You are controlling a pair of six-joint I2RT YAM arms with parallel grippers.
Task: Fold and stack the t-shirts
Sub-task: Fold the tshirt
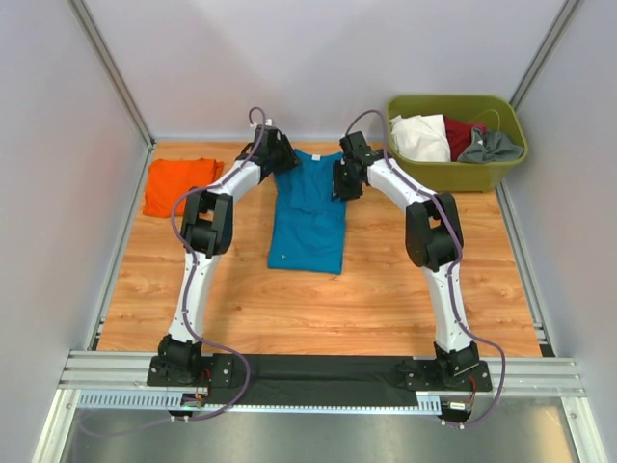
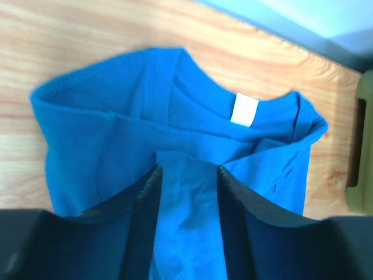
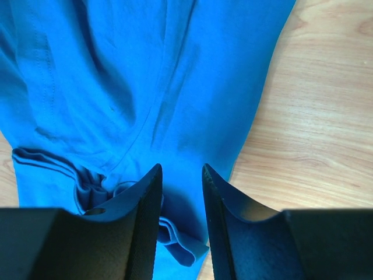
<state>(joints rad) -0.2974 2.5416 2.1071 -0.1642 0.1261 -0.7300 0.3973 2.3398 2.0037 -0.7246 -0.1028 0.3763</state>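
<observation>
Far L of wood table [image 1: 386,289]: orange t-shirt [image 1: 178,185], folded into a small rectangle, lying flat near the L wall, right beside the L arm.

L gripper [image 1: 273,147] sits at the collar end of the teal t-shirt [image 1: 308,227], on its L shoulder. Wrist cam: fingers [image 2: 148,216] spread w/ a clear gap, blue cloth flat beneath and between them, nothing pinched. White neck tag [image 2: 244,109] shows inside the collar just ahead. L sleeve edge looks turned inward.

Teal shirt lies centre of table, collar toward the far wall, hem toward the arm bases, narrowed into a long strip w/ sides folded in.

R gripper [image 1: 345,181] at the shirt's R edge, upper part. Wrist cam: fingers [image 3: 143,221] stand a little apart, narrower gap than L. Bunched fold of cloth [image 3: 87,189] touching the L finger. It's not gripping the fabric.

Far R corner: olive-green tub [image 1: 453,176], holding white [image 1: 421,137], dark red [image 1: 461,130] and grey [image 1: 492,147] cloth.
</observation>
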